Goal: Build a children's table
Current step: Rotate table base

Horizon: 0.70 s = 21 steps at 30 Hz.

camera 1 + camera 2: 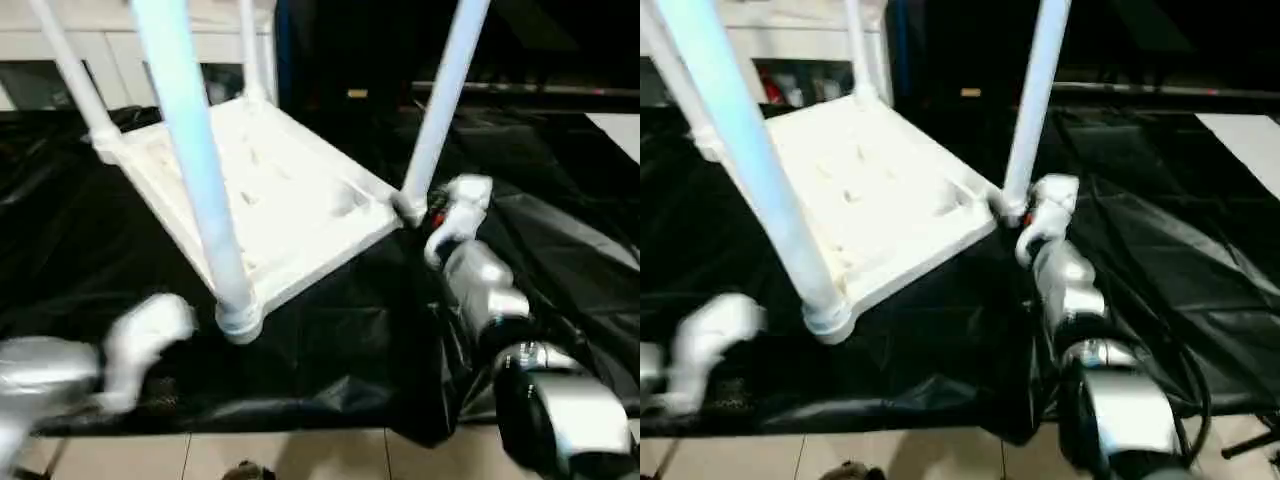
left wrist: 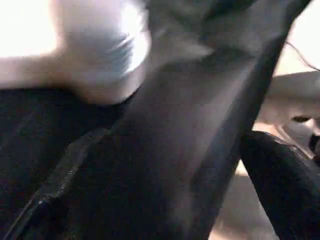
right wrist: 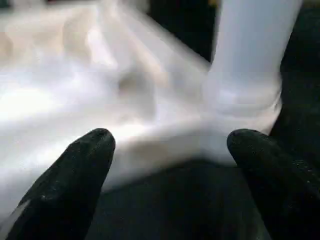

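Observation:
The children's table lies upside down on the black-draped work table. Its white tabletop (image 1: 280,190) shows the ribbed underside, and white legs rise from its corner sockets: a near leg (image 1: 195,150), a right leg (image 1: 440,100) and two at the back. My right gripper (image 3: 170,142) is open at the right corner socket (image 3: 245,100), one black fingertip (image 3: 80,170) on each side of that corner, apart from it. My left gripper (image 1: 160,325) hangs blurred just left of the near corner socket (image 1: 238,318), open with nothing in it.
The black cloth (image 1: 350,340) ends at the table's front edge, with tiled floor (image 1: 300,455) below. A white cabinet (image 1: 100,40) stands behind the table at the left. A white sheet (image 1: 620,130) lies at the far right. Cables (image 1: 1185,375) run beside my right forearm.

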Motion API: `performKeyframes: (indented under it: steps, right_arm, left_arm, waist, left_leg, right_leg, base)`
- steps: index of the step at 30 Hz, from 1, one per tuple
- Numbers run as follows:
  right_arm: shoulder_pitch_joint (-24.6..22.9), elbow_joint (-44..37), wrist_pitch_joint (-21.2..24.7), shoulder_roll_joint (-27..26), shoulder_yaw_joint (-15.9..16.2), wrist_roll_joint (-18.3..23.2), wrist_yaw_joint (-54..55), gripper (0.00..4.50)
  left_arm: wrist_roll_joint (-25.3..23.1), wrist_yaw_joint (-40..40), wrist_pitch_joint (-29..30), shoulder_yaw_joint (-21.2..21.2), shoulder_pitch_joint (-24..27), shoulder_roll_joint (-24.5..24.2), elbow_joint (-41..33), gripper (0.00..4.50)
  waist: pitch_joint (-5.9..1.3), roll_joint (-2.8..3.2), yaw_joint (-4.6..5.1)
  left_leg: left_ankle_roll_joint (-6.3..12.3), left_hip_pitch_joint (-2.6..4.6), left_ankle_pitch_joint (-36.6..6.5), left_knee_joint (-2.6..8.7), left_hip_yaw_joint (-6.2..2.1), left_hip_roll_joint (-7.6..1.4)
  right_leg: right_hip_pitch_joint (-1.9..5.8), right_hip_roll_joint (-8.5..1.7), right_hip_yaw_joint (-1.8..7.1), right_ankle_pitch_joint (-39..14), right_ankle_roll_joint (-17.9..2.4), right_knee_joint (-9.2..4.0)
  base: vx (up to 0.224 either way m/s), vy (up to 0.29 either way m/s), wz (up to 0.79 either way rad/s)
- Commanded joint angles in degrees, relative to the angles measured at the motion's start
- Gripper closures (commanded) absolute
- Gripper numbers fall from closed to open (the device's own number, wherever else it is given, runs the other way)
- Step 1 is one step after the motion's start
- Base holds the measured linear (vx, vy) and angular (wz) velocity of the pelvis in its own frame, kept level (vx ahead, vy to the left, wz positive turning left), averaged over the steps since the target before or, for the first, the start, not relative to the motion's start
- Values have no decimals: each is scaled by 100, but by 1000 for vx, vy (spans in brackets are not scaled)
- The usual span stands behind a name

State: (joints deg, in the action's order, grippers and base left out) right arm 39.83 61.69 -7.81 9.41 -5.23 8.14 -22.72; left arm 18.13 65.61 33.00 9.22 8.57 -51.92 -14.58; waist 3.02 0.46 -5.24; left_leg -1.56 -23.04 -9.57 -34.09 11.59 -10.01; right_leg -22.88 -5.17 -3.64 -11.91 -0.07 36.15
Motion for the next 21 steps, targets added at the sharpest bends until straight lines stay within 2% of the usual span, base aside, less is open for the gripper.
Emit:
performKeyframes:
  steps: [1,4,5,7,8,12,14,16,17,21]
  right_arm:
    - [-82,-184,137,121,99,-170,-136,31]
    - [-264,-284,166,203,168,-282,-27,31]
    - [-343,-322,259,228,96,-234,136,31]
    - [-385,-332,290,247,81,-245,286,31]
    - [-391,-286,305,249,80,-263,365,31]
    - [-411,-279,351,209,162,-390,465,31]
    - [-359,-270,368,167,182,-438,473,31]
    - [-331,-292,395,142,223,-479,509,31]
    - [-271,-272,405,97,287,-515,518,31]
    - [-208,-210,412,48,355,-558,528,31]
  left_arm:
    - [33,26,-219,342,-48,-67,252,2]
    - [203,-136,-494,713,-350,121,602,2]
    - [391,-217,-636,841,-626,278,704,2]
    - [526,-249,-653,856,-785,376,672,2]
    - [597,-309,-609,786,-906,487,570,2]
    - [668,-541,-548,370,-1385,928,390,2]
    - [588,-568,-612,137,-1553,1136,431,2]
    - [569,-567,-660,-34,-1634,1263,462,2]
    - [652,-614,-688,-170,-1754,1474,492,2]
    - [691,-705,-710,-292,-1885,1680,477,2]
  waist:
    - [-330,80,0]
    - [-318,88,-7]
    - [-320,85,-7]
    - [-327,94,-30]
    - [-330,63,-12]
    - [-338,65,-17]
    - [-357,53,-13]
    - [-375,53,-7]
    - [-380,58,4]
    - [-392,51,7]
  left_leg:
    - [-154,228,-1812,468,-153,-310]
    - [-301,270,-2103,492,-156,-326]
    - [-352,265,-2150,497,-169,-323]
    - [-407,285,-2156,502,-172,-326]
    - [-400,237,-2092,513,-183,-314]
    - [-386,263,-2043,485,-165,-318]
    - [-339,212,-1845,475,-176,-311]
    - [-268,199,-1579,453,-166,-302]
    - [-241,193,-1505,446,-160,-299]
    - [-174,194,-1406,428,-152,-301]
  right_leg:
    - [124,-290,266,-1325,-1179,-440]
    - [92,-306,281,-1509,-1168,-460]
    - [99,-316,283,-1504,-1170,-455]
    - [95,-320,285,-1399,-1176,-447]
    - [144,-329,273,-1374,-1162,-426]
    - [121,-340,289,-1406,-1143,-456]
    - [173,-351,288,-1237,-1154,-426]
    - [188,-335,278,-949,-1192,-400]
    - [194,-325,272,-830,-1219,-393]
    - [203,-312,263,-613,-1311,-369]
  base:
    - [0,0,0]
    - [0,0,0]
    - [0,0,0]
    - [0,0,0]
    - [0,0,0]
    - [0,0,0]
    - [0,0,0]
    - [0,0,0]
    - [0,0,0]
    - [0,0,0]
